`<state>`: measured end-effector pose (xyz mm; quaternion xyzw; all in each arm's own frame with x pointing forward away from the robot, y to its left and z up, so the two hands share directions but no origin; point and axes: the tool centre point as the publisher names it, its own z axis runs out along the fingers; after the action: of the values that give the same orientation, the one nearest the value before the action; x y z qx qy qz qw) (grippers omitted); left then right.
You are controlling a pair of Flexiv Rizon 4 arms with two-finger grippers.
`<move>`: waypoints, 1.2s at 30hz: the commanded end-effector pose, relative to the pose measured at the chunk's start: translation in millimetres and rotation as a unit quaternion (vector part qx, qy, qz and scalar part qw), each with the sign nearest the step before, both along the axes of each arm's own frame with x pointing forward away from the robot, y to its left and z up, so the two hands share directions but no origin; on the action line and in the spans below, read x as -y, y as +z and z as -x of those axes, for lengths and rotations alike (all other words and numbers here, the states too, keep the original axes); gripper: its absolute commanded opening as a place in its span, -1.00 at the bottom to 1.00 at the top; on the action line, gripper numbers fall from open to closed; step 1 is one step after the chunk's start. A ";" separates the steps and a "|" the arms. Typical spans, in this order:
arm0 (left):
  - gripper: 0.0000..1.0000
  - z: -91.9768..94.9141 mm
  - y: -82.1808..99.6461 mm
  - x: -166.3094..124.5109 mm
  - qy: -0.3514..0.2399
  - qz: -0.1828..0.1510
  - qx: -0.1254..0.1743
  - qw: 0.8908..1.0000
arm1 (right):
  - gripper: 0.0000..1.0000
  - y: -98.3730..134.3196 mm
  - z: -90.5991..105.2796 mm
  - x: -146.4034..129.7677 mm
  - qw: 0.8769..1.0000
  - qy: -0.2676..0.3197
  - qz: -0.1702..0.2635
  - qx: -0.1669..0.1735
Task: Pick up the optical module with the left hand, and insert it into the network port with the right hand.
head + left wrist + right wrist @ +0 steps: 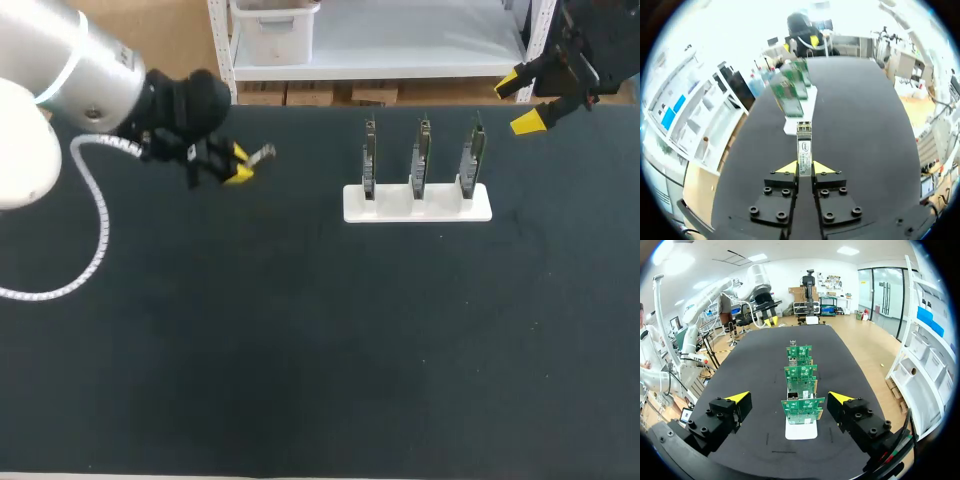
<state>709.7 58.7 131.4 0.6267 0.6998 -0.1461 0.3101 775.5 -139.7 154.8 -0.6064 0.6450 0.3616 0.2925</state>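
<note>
My left gripper (238, 163) hangs over the table's back left, shut on the optical module (261, 155), a small silver metal bar. In the left wrist view the module (804, 145) sticks out from between the yellow tips, pointing toward the boards. Three green circuit boards with network ports (421, 155) stand upright in a white holder (417, 203) at the back middle; the right wrist view shows these boards (801, 407) in a row ahead of the fingers. My right gripper (524, 98) is open at the back right, above and right of the boards, holding nothing.
A white coiled cable (90, 215) hangs from my left arm over the table's left side. The black mat (320, 350) stretches across the whole front of the table.
</note>
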 end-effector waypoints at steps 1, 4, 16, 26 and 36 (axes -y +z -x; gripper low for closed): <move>-1.00 -22.5 5.3 18.8 -0.005 0.069 0.006 0.998 | 1.00 -0.2 0.0 -0.5 1.000 0.000 0.000 0.000; -1.00 -33.7 16.6 31.6 -0.001 0.107 0.011 0.994 | 1.00 -0.2 0.0 -0.5 1.000 0.000 0.000 0.000; -1.00 -67.6 52.9 89.7 -0.016 0.213 0.030 0.976 | 1.00 -0.2 0.0 -0.5 1.000 0.000 0.000 0.000; -1.00 -83.1 79.0 140.9 -0.062 0.259 0.041 0.963 | 1.00 -0.2 0.0 -0.5 1.000 0.000 0.000 0.000; -1.00 -83.4 87.8 187.6 -0.106 0.304 0.025 0.946 | 1.00 -0.2 0.0 -0.5 1.000 0.000 0.000 0.000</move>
<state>780.0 -114.8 223.8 0.5732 0.5524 -0.3598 0.4867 775.5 -139.6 154.8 -0.6065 0.6449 0.3616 0.2925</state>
